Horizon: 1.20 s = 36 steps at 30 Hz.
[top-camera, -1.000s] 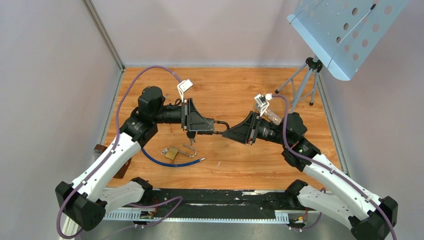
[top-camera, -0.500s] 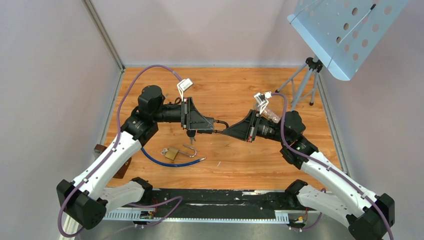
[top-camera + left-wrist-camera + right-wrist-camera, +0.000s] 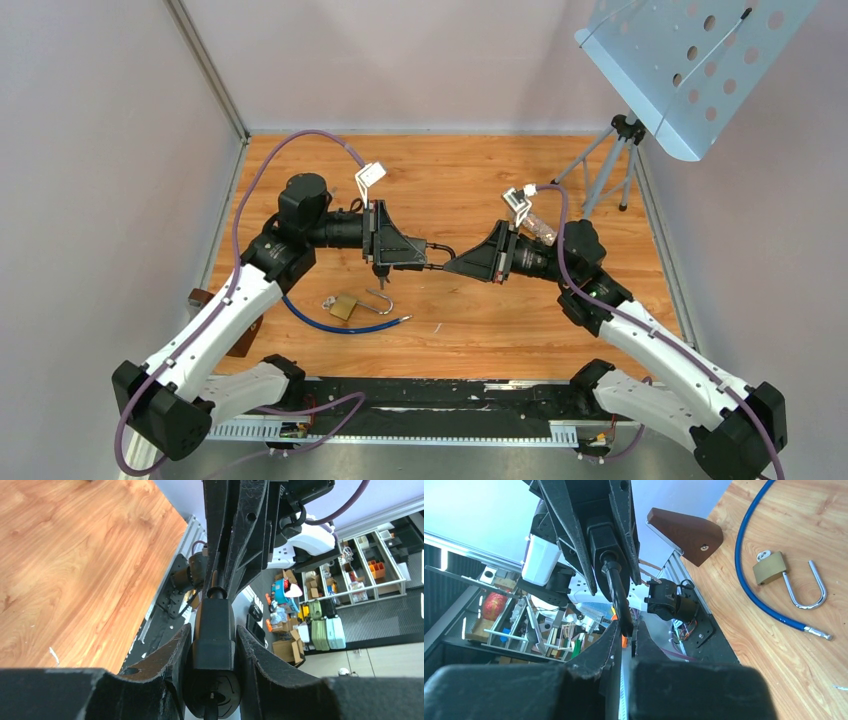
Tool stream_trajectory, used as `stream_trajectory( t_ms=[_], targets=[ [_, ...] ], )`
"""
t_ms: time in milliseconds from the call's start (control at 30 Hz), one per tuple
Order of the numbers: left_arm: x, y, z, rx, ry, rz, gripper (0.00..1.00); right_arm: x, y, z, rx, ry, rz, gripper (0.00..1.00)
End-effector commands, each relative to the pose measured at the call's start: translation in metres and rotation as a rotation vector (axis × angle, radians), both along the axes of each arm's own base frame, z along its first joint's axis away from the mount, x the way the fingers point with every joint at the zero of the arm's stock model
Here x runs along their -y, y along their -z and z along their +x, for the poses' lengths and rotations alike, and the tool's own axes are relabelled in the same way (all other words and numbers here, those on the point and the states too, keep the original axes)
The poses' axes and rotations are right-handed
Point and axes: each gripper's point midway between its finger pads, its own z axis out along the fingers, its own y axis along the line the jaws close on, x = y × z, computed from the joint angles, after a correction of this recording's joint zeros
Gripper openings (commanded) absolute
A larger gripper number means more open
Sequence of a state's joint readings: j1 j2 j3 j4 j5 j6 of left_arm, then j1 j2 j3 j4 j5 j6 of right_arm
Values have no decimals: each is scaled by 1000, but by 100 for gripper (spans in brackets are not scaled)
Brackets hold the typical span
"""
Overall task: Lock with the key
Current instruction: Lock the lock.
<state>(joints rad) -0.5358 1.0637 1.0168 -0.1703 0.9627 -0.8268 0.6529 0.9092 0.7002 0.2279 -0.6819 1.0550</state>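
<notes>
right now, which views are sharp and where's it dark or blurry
Top external: evenly lit, sharp. Left wrist: left pincer and its black block dark, little detail. Right wrist: right pincer on a black rod dark and blurred; padlock and blue cable crisp.

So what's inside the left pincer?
The left pincer clamps a black block; a stiff black loop runs from it into the shut right pincer. The left fingers hide the block's sides.

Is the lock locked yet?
Not yet. Picked up: the left gripper holds a black block in the air. In hand: the right gripper is shut on the thin black loop sticking out of it. Left to do: the padlock lies open on the table, shackle swung out, beside the blue cable.
</notes>
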Motion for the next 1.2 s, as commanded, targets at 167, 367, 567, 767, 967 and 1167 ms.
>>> stream_trajectory(
  t_ms=[167, 367, 567, 767, 967, 1167],
  targets=[
    [15, -16, -11, 56, 61, -66, 0, -10, -33, -1, 49, -21, 78, 0],
    [22, -6, -16, -2, 72, -57, 0, -20, -34, 6, 134, 25, 64, 0],
    [29, 11, -11, -39, 25, -45, 0, -29, -43, 3, 142, 4, 90, 0],
    [38, 19, -5, -55, -10, -80, 0, -35, -52, -5, 162, -3, 150, 0],
    [39, 31, -8, -71, -3, -53, 0, -29, -59, 0, 197, 68, 175, 0],
    [33, 10, -5, -57, -69, -68, 0, -15, -26, 22, 151, 227, 60, 0]
  ],
)
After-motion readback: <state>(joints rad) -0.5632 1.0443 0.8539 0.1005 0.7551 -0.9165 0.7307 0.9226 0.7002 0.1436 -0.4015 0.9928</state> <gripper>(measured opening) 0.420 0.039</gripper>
